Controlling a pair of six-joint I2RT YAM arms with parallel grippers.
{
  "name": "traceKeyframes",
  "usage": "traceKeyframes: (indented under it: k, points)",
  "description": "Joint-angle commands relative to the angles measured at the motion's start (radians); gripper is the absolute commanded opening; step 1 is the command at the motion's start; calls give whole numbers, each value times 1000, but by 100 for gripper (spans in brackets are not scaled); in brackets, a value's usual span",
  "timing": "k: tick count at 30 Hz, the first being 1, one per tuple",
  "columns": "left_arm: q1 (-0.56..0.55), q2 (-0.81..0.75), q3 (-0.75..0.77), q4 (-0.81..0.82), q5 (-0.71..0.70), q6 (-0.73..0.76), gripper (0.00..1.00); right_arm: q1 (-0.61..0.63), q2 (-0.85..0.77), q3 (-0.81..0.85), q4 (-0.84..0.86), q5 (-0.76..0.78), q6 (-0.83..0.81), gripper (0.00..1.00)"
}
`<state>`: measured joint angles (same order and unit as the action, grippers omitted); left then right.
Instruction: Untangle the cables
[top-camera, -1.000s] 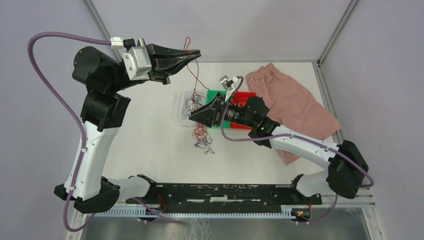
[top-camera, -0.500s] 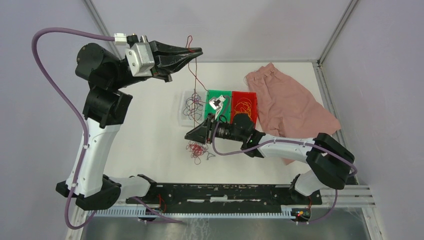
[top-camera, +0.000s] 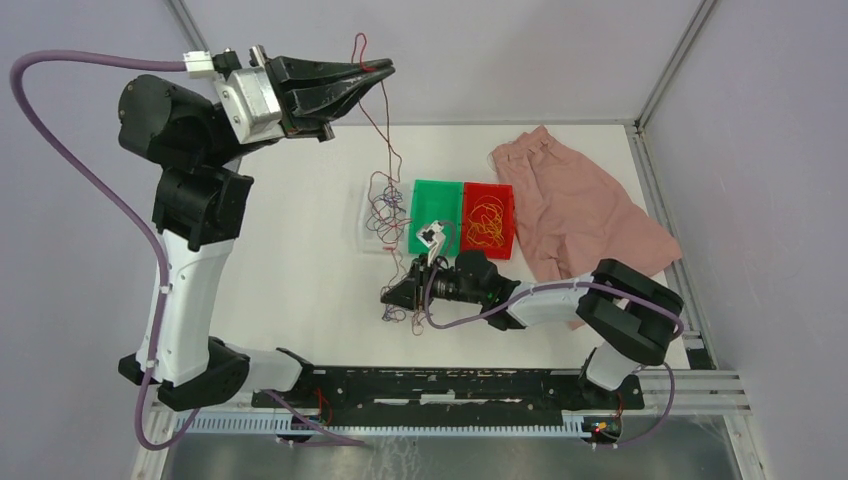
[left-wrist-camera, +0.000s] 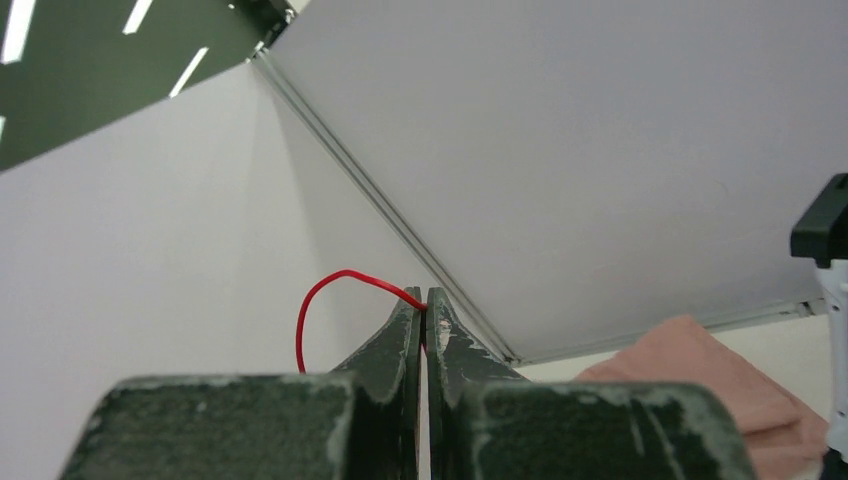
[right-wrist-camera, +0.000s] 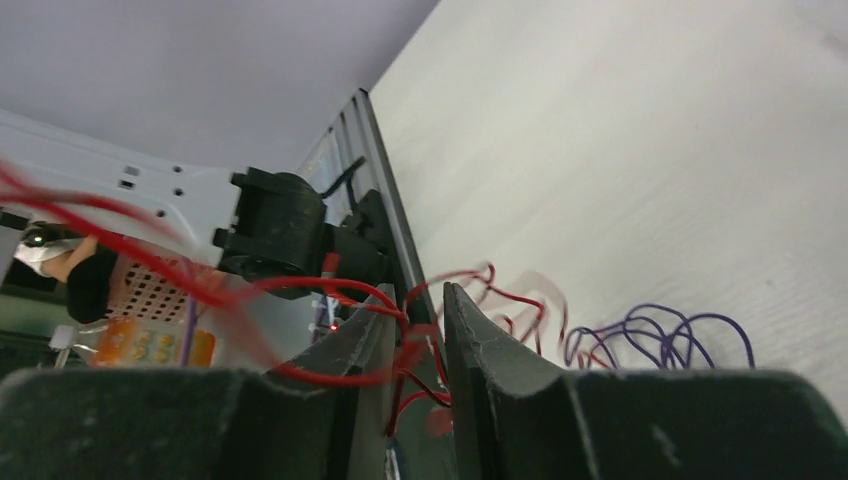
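Up goes the left pincer (top-camera: 383, 68), higher behind the green tray (top-camera: 432, 200), clamped on a red cable (left-wrist-camera: 341, 273). Right pincer (top-camera: 388, 297) has dropped nearside of that tray onto the red-purple cable tangle (top-camera: 398, 314); blurred, grip impossible to tell.

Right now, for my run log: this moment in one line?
left fingers: shut on red cable, raised | right fingers: low, straddling red cables | purple cables beside

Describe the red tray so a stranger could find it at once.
Find the pink cloth on the far right. Just left of it lies the red tray, the only one holding orange-yellow wires; its other neighbour is a green tray.
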<state>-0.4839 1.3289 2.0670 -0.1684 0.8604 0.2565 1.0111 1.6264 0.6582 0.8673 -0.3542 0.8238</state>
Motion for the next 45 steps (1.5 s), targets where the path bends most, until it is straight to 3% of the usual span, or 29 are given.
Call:
traceKeyframes:
  k: [1, 17, 23, 28, 33, 35, 37, 39, 45]
  points:
    - [-2, 18, 110, 100, -69, 60, 3, 15, 45, -31, 30, 38, -41, 29]
    - [-2, 85, 223, 277, -375, 340, 3, 56, 157, -107, 91, 126, -38, 27]
    - [-2, 125, 272, 335, -428, 448, 3, 63, 166, -123, 66, 175, -33, 21]
    - [-1, 178, 297, 567, -510, 594, 3, 70, 164, -120, 23, 229, -28, 19]
    - [-1, 248, 391, 675, -540, 699, 3, 74, 165, -113, -36, 289, -9, 17]
    - [-1, 244, 391, 658, -541, 682, 3, 75, 167, -122, -11, 287, -9, 19]
    - [-2, 210, 366, 538, -517, 643, 3, 76, 154, -124, 8, 278, -20, 23]
    - [-2, 148, 261, 474, -475, 595, 3, 77, 126, -118, -4, 250, -44, 27]
    - [-3, 11, -82, 341, -322, 511, 3, 79, -36, -51, -171, 174, -111, 55]
